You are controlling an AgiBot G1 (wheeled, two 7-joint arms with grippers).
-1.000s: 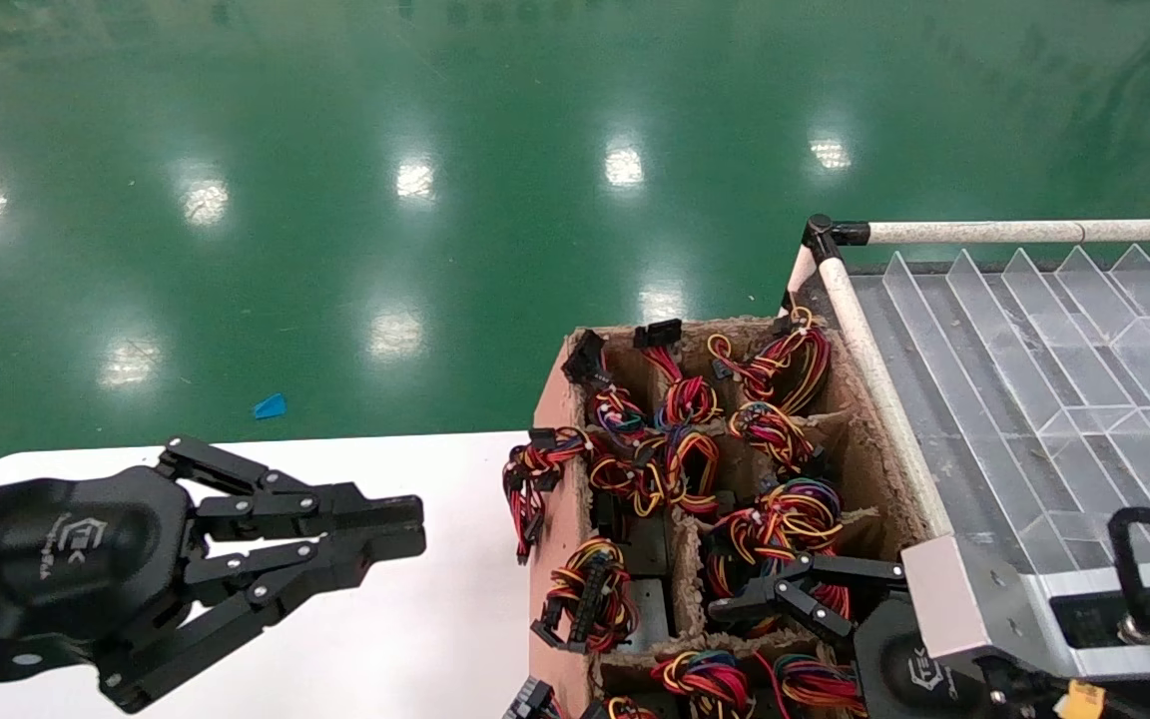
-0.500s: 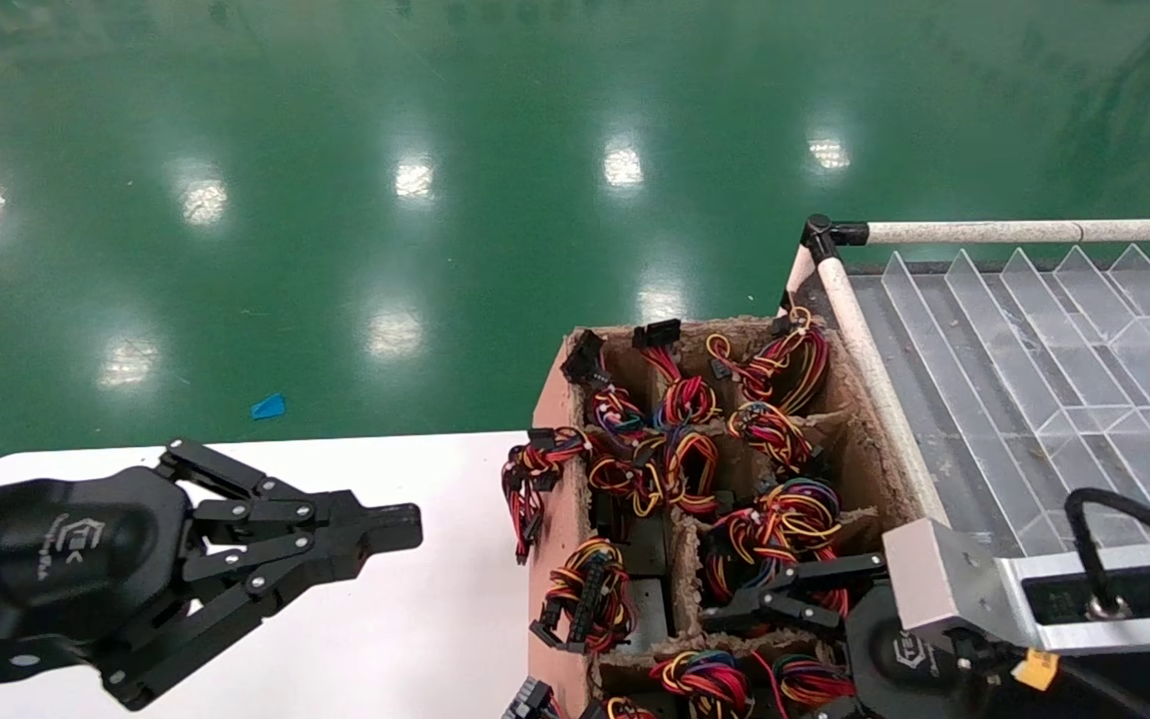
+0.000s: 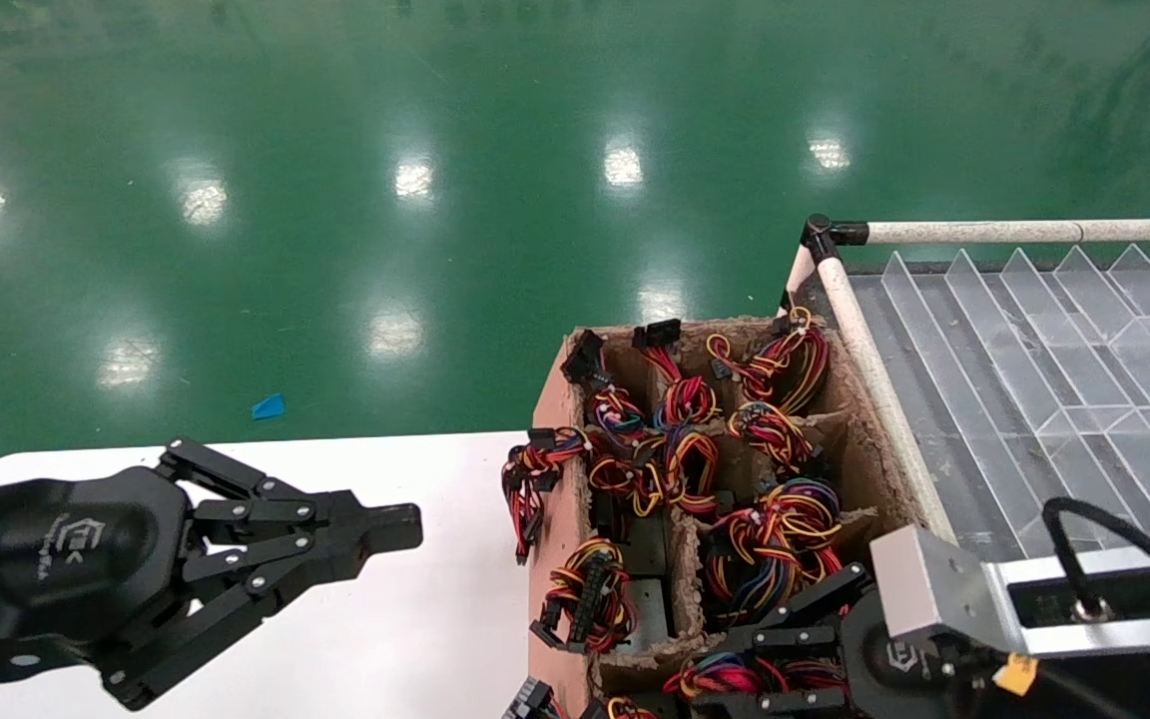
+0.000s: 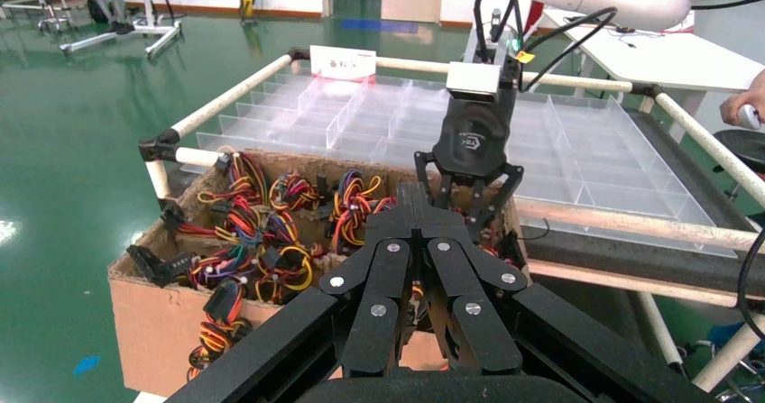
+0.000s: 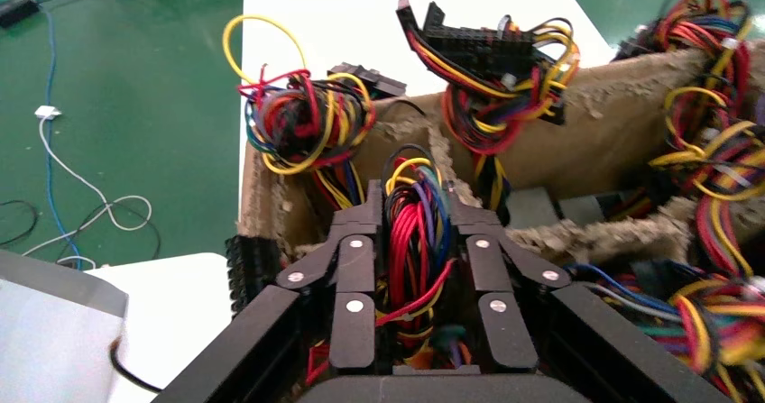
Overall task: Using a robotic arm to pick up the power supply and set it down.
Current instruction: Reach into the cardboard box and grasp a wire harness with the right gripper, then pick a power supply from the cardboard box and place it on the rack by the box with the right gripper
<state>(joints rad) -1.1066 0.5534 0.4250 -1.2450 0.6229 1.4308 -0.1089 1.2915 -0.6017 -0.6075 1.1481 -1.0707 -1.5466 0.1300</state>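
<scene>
Fingers of your right gripper (image 5: 415, 218), the black one with the silver-grey wrist box and the small yellow tag, stand spread apart inside the brown cardboard box (image 3: 550, 399) that is divided into compartments. You see them low in a compartment at the near edge of the box, close to the robot. Between the two fingers (image 5: 354, 268) sits the thick bundle of red, yellow, blue and black wires of the power supply (image 5: 413, 241). The bundle fills the gap, but you cannot tell whether the pads really press on it, and nothing is lifted. The metal body of this power supply is hidden under its wires and under the gripper, so you can place it only by the bundle, which lies in that near compartment. Other compartments hold similar coloured wire bundles with black connectors, and some hang over the box wall. Your left gripper (image 3: 405, 529), the twin black one with the white logo, hovers over the white table (image 3: 415, 619), left of the box and well apart from it. Its fingers are closed together and carry nothing. On the right of the box you see the clear plastic divider tray (image 3: 1034, 340) inside the white pipe frame (image 3: 984, 232).
</scene>
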